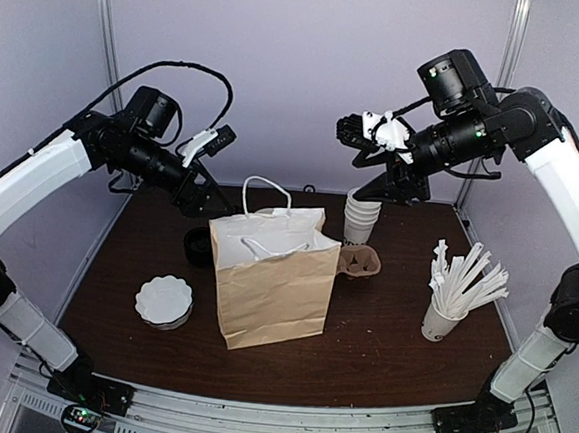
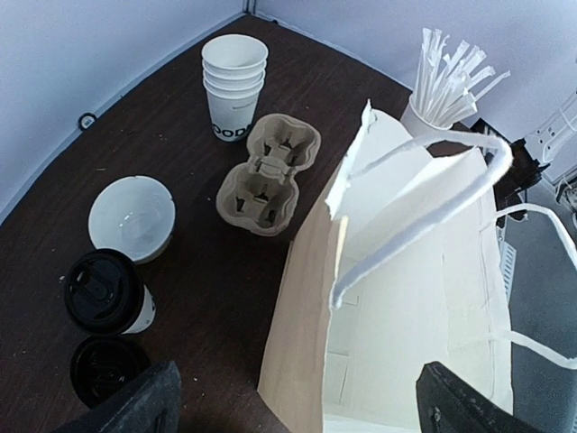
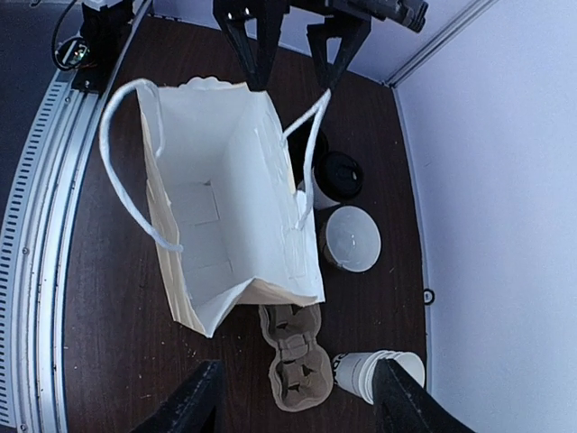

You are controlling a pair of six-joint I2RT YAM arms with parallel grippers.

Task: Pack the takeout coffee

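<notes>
Pre-grasp: left gripper (image 2: 297, 397) and right gripper (image 3: 297, 393) both spread, empty; next move likely needs left closed on paper bag.

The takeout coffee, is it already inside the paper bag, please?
No, the takeout coffee stands on the table outside the paper bag.

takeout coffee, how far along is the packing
Done: nothing packed yet; the lidded coffee cup stands on the table beside the open paper bag. In hand: nothing; the left gripper and right gripper hang open above the table. Left: the bag looks empty inside, so the cup has yet to go in.
</notes>
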